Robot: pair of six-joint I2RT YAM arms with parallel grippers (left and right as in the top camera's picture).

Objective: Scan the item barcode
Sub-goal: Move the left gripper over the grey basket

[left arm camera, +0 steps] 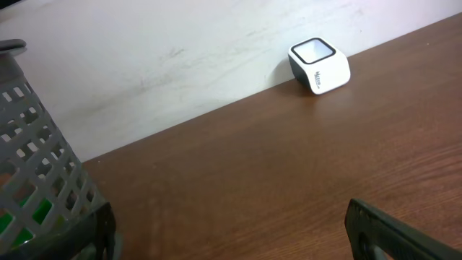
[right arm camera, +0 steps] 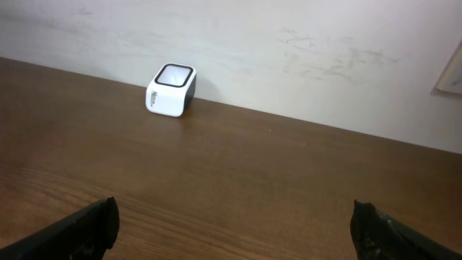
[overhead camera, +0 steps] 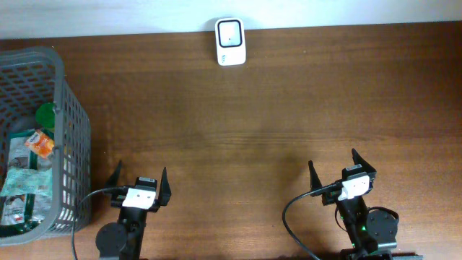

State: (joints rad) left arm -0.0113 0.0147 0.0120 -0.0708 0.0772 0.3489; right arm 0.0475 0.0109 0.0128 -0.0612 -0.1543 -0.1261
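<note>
Two grippers sit near the brown wooden tabletop's (overhead camera: 238, 123) front edge: left gripper (overhead camera: 139, 172) & right gripper (overhead camera: 332, 160), both w/ black fingers (overhead camera: 115, 177) spread wide, released, gripping nothing. Small white box-shaped scanner (overhead camera: 230, 42) w/ dark sides stands at far edge, approx centre, against the pale wall (right arm camera: 289, 36). Grey plastic lattice basket (overhead camera: 76, 115) sits at left edge. Items inside it: crinkly green-white packets (overhead camera: 22, 180) & an orange packet (overhead camera: 40, 143), apart from both grippers.

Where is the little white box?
Overhead, the small white barcode scanner sits at the far edge of the brown wooden table, mid-width, by the white wall.
</note>
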